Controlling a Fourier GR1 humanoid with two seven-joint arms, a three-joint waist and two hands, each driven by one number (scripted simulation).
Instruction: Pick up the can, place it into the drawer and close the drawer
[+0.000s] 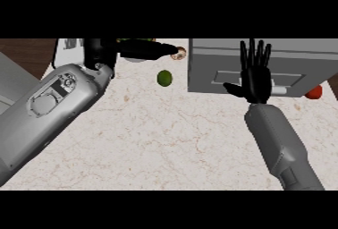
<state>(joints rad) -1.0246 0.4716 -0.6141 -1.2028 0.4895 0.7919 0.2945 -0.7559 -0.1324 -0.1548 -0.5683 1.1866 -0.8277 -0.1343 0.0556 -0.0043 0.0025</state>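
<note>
No can to be seen in left hand (pixel 99 51).

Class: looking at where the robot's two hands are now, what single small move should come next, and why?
Probably draw the left hand back from the counter's far edge to show whether it holds anything: no can shows in it. The right hand rests open over the grey drawer unit.

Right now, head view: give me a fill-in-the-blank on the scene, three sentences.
1. The right hand is held flat and ____ in front of the grey drawer.
2. The small oval object lying on the counter is ____ in colour.
3. The red object sits at the drawer's ____ side.

Missing words: open; green; right
</note>
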